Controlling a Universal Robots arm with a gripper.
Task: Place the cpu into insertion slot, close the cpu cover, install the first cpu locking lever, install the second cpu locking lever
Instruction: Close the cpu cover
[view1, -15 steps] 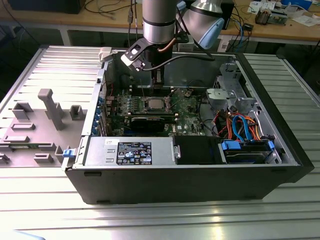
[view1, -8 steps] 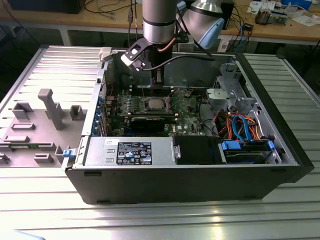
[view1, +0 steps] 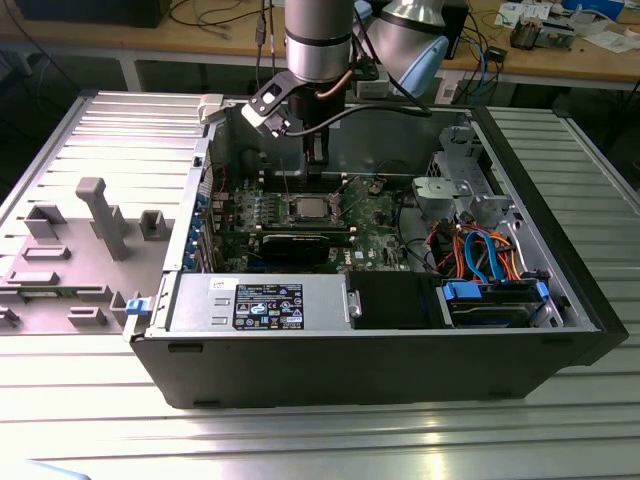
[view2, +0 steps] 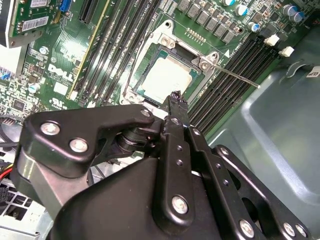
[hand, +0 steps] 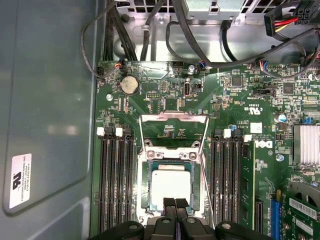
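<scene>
Jaws pressed together, empty | gripper (hand: 175, 203) above cpu (hand: 170, 185) edge | cpu flat, metal top up, in insertion slot (hand: 146, 190)

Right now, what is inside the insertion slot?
The cpu lies flat in the insertion slot, silver top up. The gripper covers one edge of it, and the cpu itself hides the contacts beneath.

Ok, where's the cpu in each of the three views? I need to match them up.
Exterior view: the cpu sits mid-board inside the case, just under the gripper.
First wrist view: the cpu lies between the two banks of memory slots, right at the gripper.
Second wrist view: the cpu lies just beyond the gripper.
Shared landmark: the gripper, next to the chip in every view.
</scene>
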